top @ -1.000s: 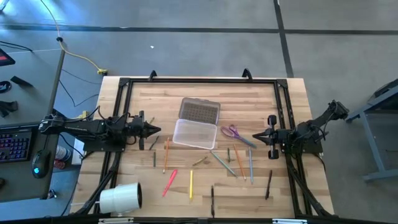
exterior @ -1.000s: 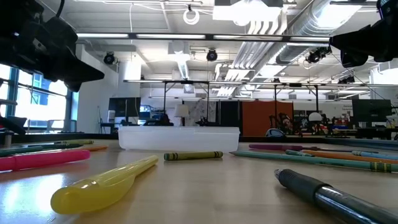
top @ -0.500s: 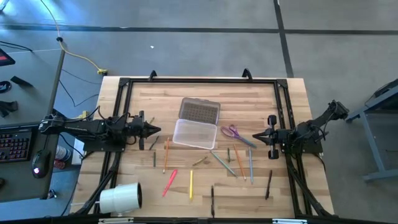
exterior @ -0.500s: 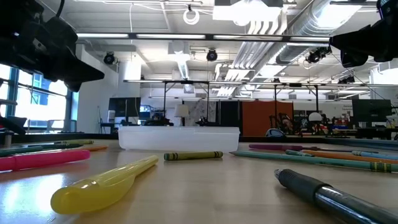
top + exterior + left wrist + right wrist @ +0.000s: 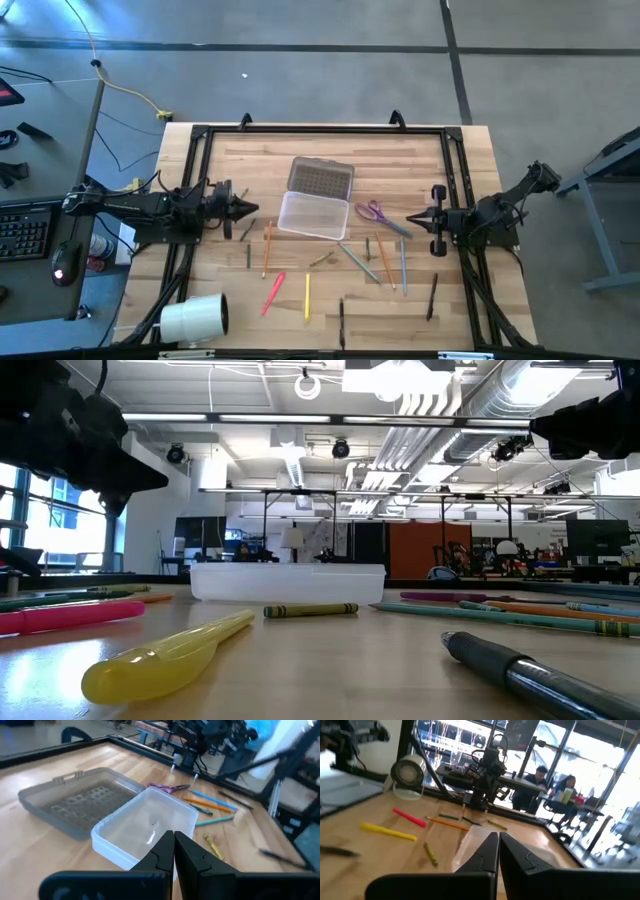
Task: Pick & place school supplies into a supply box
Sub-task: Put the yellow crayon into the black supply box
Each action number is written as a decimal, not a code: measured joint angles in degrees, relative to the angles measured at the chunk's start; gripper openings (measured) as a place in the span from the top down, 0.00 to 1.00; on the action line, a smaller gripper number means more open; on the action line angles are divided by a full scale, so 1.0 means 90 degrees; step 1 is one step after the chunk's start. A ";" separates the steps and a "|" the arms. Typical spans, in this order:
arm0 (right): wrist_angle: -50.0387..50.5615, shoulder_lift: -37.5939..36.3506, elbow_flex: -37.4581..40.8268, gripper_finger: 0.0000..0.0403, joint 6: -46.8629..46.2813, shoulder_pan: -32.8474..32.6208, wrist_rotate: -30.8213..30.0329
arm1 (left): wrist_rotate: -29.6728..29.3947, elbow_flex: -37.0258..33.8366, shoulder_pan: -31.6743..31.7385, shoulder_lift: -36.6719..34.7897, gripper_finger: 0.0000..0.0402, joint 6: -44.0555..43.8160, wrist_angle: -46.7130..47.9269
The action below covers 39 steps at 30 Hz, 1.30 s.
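Observation:
The supply box lies open in the table's middle, its clear tray [image 5: 313,215] on the wood and its ribbed grey lid [image 5: 321,178] folded back toward the far edge. Pencils and pens lie scattered on the table nearer than it: an orange pencil [image 5: 267,247], a red marker [image 5: 273,292], a yellow one [image 5: 307,295], several toward the right [image 5: 385,258]. Purple-handled scissors [image 5: 375,211] lie right of the tray. My left gripper [image 5: 250,208] hangs shut above the table left of the tray [image 5: 145,827]. My right gripper [image 5: 410,218] hangs shut right of the scissors.
A big white cylinder roll [image 5: 195,318] lies at the near left corner. A black frame [image 5: 320,130] runs round the table's far and side edges. Dark pens [image 5: 433,296] lie near the near right edge. People sit in the room beyond the table [image 5: 540,777].
My left gripper has turned a little about its wrist and stays shut at the same spot left of the tray. The box and the supplies lie as before.

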<state>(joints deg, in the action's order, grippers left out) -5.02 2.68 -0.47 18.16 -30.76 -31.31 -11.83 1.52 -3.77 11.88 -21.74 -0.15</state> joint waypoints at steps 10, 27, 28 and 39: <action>-0.0118 0.0002 0.0000 1.00 -0.0040 0.0002 -0.0011 | -0.1243 0.0000 0.0005 0.0322 0.88 -0.0284 -0.0111; -0.1388 -0.0002 0.0000 1.00 -0.0175 0.0000 0.0037 | -0.3225 0.0005 0.0007 0.2048 0.62 -0.0338 -0.0120; -0.1396 -0.0002 0.0000 1.00 -0.0175 0.0000 0.0039 | -0.3509 0.0005 0.0006 0.2132 0.59 -0.0346 -0.0110; -0.1379 -0.0002 0.0000 1.00 -0.0178 0.0000 0.0041 | -0.2992 0.0007 0.1088 0.3468 0.49 -0.1256 -0.0104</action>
<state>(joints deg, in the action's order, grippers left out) -17.43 2.66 -0.47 16.56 -30.76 -30.94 -38.75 1.58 6.03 43.09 -33.04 -1.09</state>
